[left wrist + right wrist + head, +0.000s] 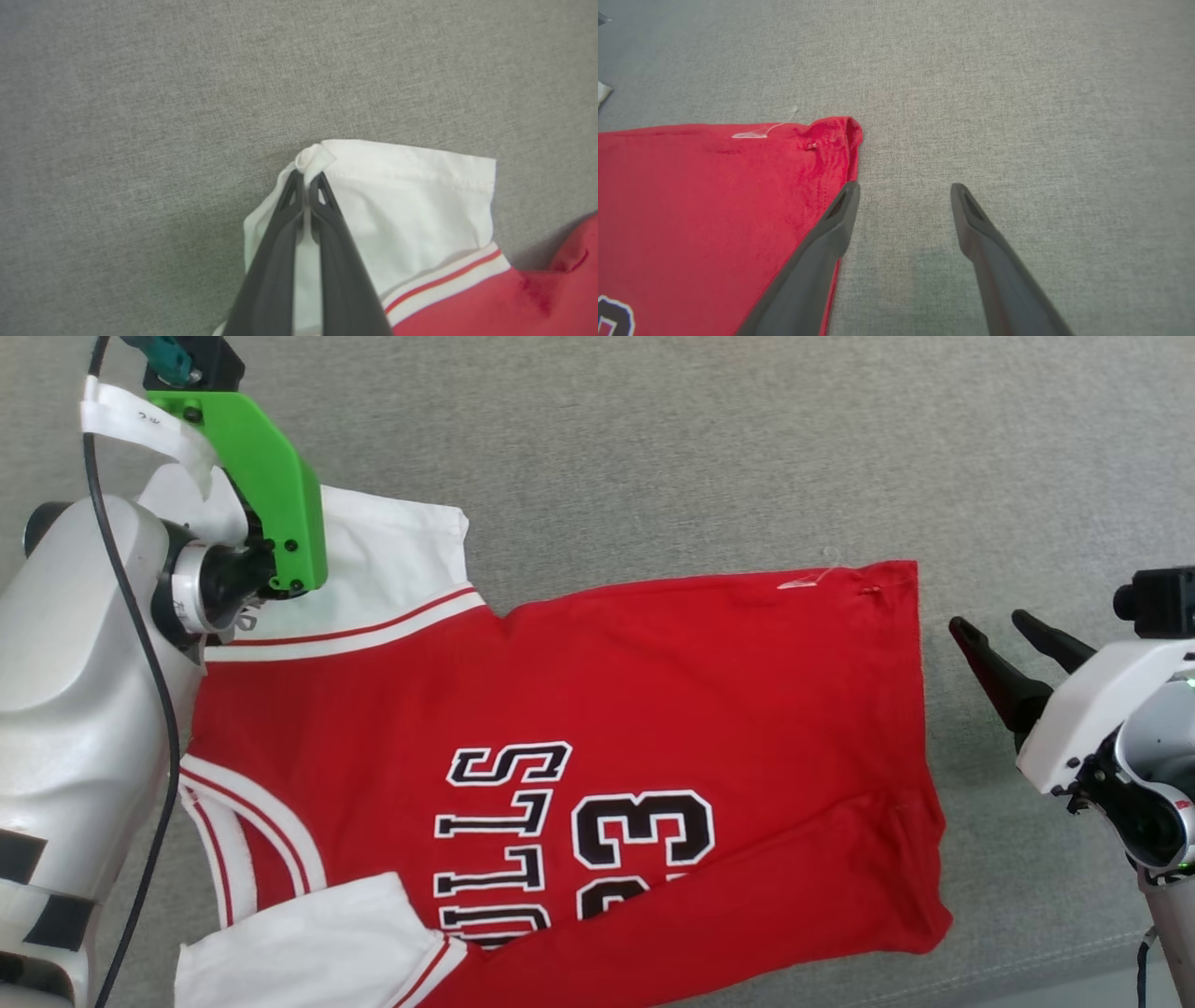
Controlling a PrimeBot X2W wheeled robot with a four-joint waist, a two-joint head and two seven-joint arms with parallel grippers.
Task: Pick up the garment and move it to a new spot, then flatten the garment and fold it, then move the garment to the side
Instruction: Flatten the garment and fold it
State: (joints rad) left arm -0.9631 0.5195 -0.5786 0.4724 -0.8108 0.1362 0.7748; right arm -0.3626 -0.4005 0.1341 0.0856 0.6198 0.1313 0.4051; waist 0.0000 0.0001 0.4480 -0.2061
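worktop [653, 448]: grey woven cloth, with plenty of bare room on the far side and to the right, so there was space to spread the shirt out.
garment [672, 709]: it lay front up across the middle, collar to the left and hem to the right, with the black lettering and the 23 on show. And look, the near edge was folded up over the bottoms of the letters, so it was not flat. My guess is that's why both arms were at its far corners, set for a pull to smooth it.
green mount [261, 476]: it sat on the left wrist over the far left end of the garment and hid the fingers below it in the head view.
right gripper [990, 623]: fingers spread wide and holding nothing, it was moving just right of the hem by the far right corner. In the right wrist view one finger [831, 224] ran along the hem edge; whether it touched I could not tell.
far sleeve [411, 205]: white, lying flat at the far left, with a striped band where it met the red.
left gripper [306, 182]: pressed together and pinching the far sleeve's outer corner, a small bunch of cloth poking out past the tips. A corner grip like that should let the sleeve be drawn out straight.
hem corner [836, 135]: slightly curled and not gripped.
loose thread [805, 582]: white, lying by that corner.
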